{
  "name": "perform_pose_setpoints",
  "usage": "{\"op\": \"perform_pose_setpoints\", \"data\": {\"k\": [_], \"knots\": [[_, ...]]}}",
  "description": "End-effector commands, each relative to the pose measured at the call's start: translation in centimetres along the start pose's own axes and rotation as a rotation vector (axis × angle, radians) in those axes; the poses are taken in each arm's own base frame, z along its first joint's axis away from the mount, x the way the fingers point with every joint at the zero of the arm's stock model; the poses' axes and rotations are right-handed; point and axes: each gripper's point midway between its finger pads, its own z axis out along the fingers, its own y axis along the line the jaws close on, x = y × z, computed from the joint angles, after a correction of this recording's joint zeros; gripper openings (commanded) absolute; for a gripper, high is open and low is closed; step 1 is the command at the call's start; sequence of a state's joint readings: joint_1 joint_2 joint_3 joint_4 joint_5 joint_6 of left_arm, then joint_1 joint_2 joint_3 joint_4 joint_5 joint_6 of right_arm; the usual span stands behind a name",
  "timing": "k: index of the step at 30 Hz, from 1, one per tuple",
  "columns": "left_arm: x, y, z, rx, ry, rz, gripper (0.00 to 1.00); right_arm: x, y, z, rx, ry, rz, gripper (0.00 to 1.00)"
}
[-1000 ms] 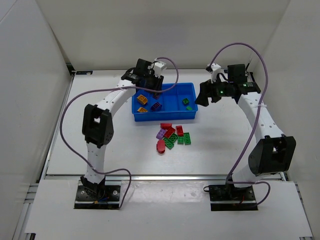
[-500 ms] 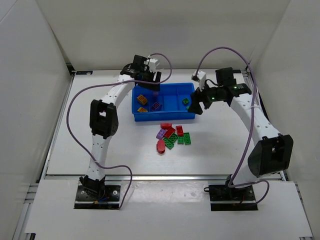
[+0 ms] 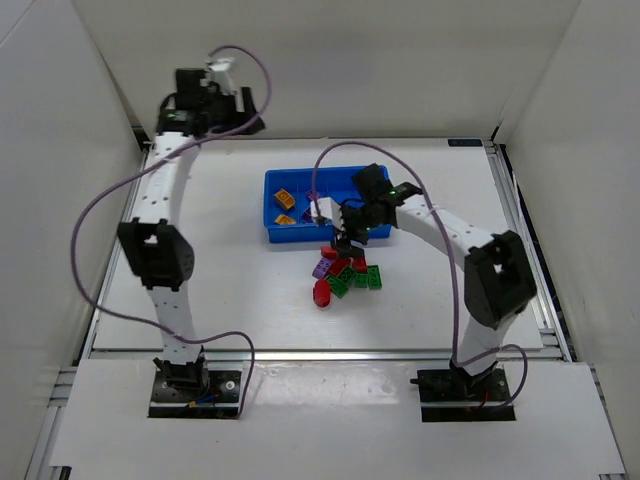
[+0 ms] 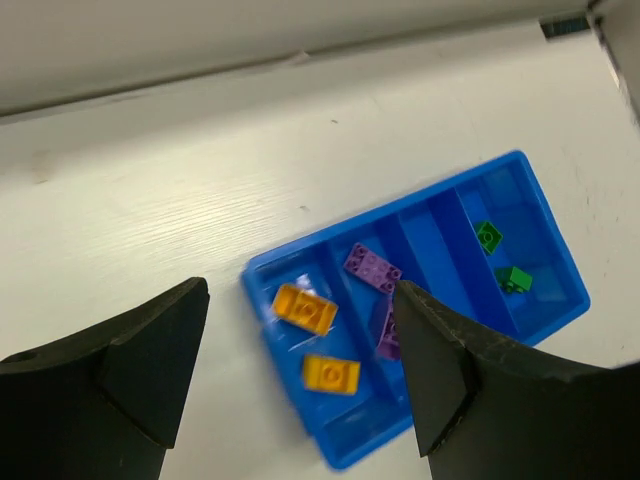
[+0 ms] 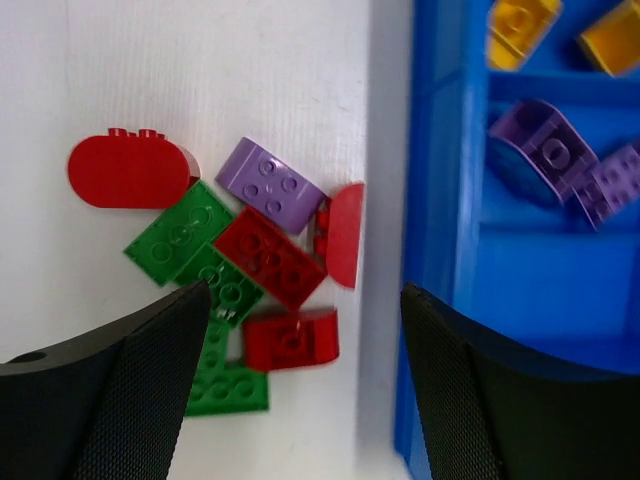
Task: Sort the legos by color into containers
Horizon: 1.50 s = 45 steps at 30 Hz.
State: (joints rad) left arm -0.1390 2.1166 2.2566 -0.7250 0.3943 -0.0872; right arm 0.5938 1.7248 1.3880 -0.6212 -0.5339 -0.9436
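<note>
The blue tray (image 3: 272,181) lies mid-table. In the left wrist view (image 4: 440,250) its compartments hold two orange legos (image 4: 305,308), two purple legos (image 4: 373,267) and two green legos (image 4: 489,235). A pile of red, green and purple legos (image 3: 345,272) lies on the table just in front of the tray. My right gripper (image 3: 345,238) is open and empty, low over the pile beside the tray's near wall (image 5: 430,200); a red lego (image 5: 290,338) lies below its fingers (image 5: 130,390). My left gripper (image 3: 248,118) is open and empty, raised high at the back left.
White walls enclose the table on three sides. A red rounded lego (image 5: 130,170) and a purple one (image 5: 268,185) lie at the pile's outer side. Cables loop from both arms.
My left arm has swung up and back-left, away from the tray. My right gripper has moved from the tray's right end down to the pile at its near wall.
</note>
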Motion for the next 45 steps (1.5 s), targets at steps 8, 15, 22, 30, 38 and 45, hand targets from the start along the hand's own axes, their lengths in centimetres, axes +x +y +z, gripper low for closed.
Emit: {"op": "perform_pose_setpoints", "data": {"k": [8,15,22,30,38,45], "knots": [[0.8,3.6,-13.0,-0.089,-0.05,-0.105,0.85,-0.3,-0.4,8.0,-0.174,-0.03,-0.291,0.81],[3.5,5.2,-13.6,-0.12,-0.009,-0.143,0.85,-0.9,1.4,9.7,-0.216,-0.043,-0.393,0.81],[3.6,5.5,-13.7,-0.114,-0.008,-0.151,0.85,0.8,3.6,9.9,-0.293,-0.014,-0.41,0.78],[3.9,5.8,-13.3,-0.109,-0.001,-0.165,0.85,3.0,4.6,10.2,-0.335,0.022,-0.389,0.76],[4.3,5.9,-12.7,-0.097,0.013,-0.188,0.85,3.3,3.3,10.9,-0.316,0.031,-0.343,0.63],[4.7,6.0,-12.5,-0.09,0.024,-0.199,0.85,4.4,2.5,11.9,-0.335,0.066,-0.295,0.51]]}}
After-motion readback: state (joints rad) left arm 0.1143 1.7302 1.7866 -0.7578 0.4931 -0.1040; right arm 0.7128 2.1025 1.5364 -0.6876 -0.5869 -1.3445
